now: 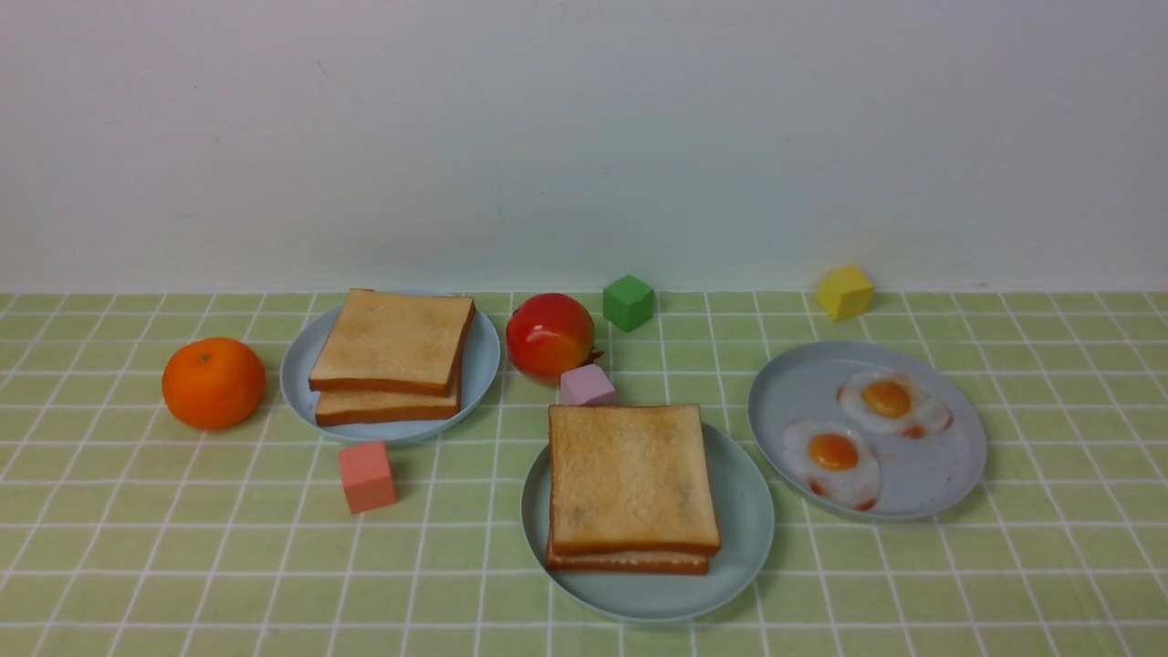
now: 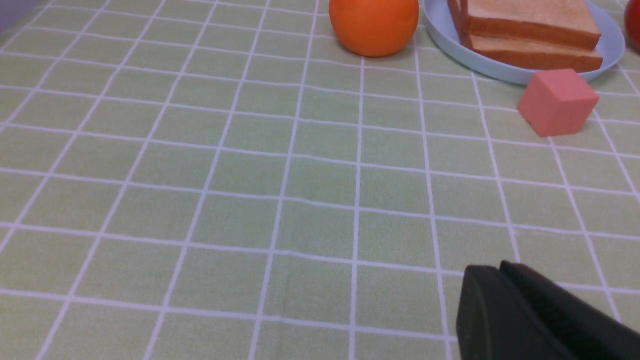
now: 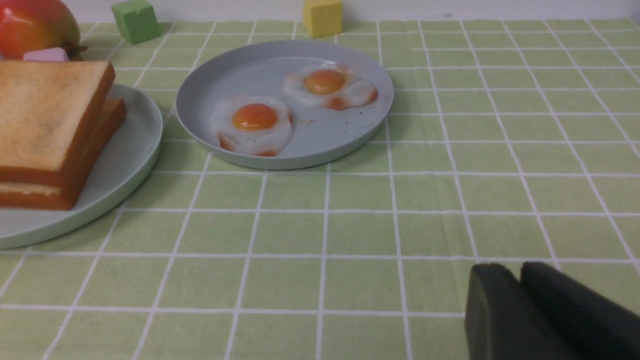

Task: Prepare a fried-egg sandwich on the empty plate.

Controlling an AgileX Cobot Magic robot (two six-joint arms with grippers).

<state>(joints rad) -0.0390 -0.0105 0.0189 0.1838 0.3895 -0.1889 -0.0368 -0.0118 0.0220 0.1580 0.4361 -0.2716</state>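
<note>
The fried-egg sandwich (image 1: 631, 479) lies on the mint-teal plate (image 1: 744, 520) at the front centre: two toast slices with a pale strip of the lower one's top showing. The right wrist view shows the same sandwich (image 3: 45, 115) and plate (image 3: 125, 155) off to one side. Neither arm shows in the front view. My left gripper (image 2: 500, 270) hovers over bare cloth, its black fingers pressed together and holding nothing. My right gripper (image 3: 517, 270) is also over bare cloth, its fingers side by side with nothing between them.
A light-blue plate (image 1: 297, 374) at the left holds two stacked toast slices (image 1: 391, 351). A greyish plate (image 1: 922, 474) at the right holds two fried eggs (image 1: 832, 453). Around them sit an orange (image 1: 213, 383), a red fruit (image 1: 549, 336) and pink (image 1: 367, 476), lavender (image 1: 587, 386), green (image 1: 628, 302) and yellow (image 1: 844, 292) cubes.
</note>
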